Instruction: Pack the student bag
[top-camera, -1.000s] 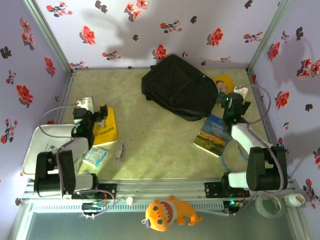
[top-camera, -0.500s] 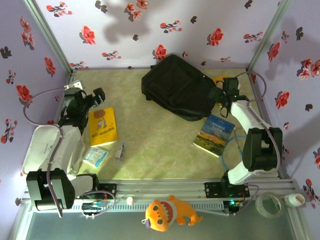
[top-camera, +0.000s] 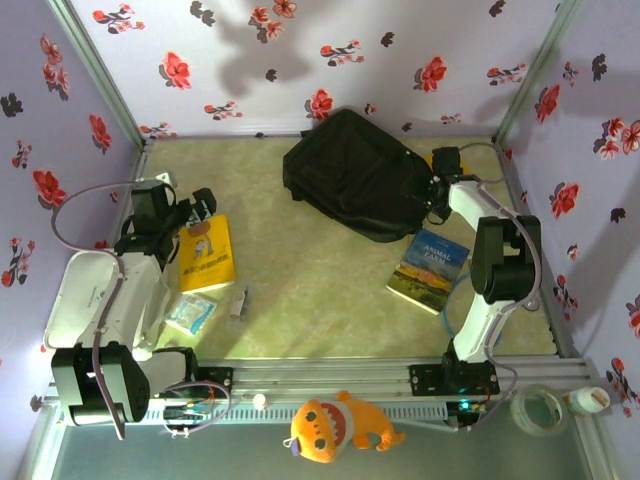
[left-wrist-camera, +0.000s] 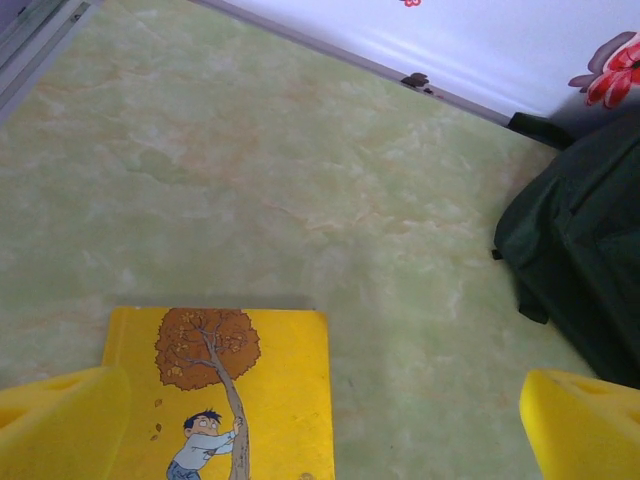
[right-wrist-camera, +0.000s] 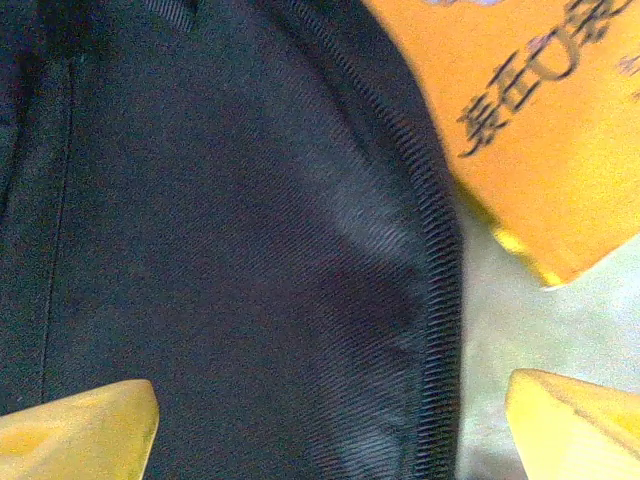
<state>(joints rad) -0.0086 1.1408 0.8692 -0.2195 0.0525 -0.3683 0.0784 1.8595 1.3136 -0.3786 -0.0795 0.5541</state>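
Student bag (top-camera: 355, 185) lies flat at the far side of the table (top-camera: 320, 300), right of centre. You have a white case (top-camera: 70, 290) at the near left edge, a yellow picture book (top-camera: 205, 255) to its right, and a landscape-cover book (top-camera: 428, 270) near the bag's near right corner. Your right gripper (top-camera: 437, 192) hangs over the bag's right edge beside an orange booklet (right-wrist-camera: 540, 130), jaws spread; whether the tips touch the fabric is hard to tell. Your left gripper (top-camera: 200, 207) hovers over the yellow book's far end, released and holding nothing.
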